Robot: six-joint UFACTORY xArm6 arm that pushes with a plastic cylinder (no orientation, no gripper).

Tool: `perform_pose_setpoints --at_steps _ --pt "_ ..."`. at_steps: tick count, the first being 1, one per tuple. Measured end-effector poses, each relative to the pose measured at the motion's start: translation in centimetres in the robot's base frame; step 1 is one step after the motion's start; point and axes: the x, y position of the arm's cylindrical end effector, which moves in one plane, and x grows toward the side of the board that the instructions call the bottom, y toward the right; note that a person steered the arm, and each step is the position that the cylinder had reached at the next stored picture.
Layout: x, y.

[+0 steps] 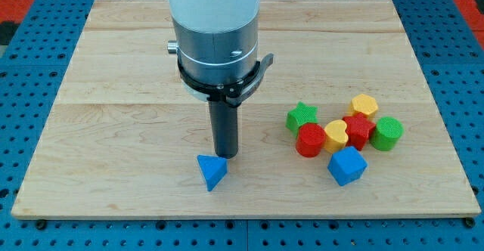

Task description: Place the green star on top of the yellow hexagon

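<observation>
The green star (pixel 301 116) lies at the left end of a cluster of blocks at the view's right. The yellow hexagon (pixel 364 105) is at the top of that cluster, to the star's right, with other blocks between them. My tip (pixel 224 155) is on the board well to the left of the cluster. It sits just above a blue triangular block (pixel 211 171) and touches or nearly touches it.
In the cluster are a red round block (pixel 309 140), a yellow heart (pixel 336 135), a red star-like block (pixel 358 131), a green round block (pixel 386 134) and a blue cube-like block (pixel 347 165). The wooden board (pixel 113 92) lies on a blue perforated table.
</observation>
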Motion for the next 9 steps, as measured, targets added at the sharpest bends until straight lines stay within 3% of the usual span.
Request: perform_pose_setpoints --at_steps 2,5,9 --pt "0.6 10.2" --pt "5.5 14.6" --pt "5.4 25.2"
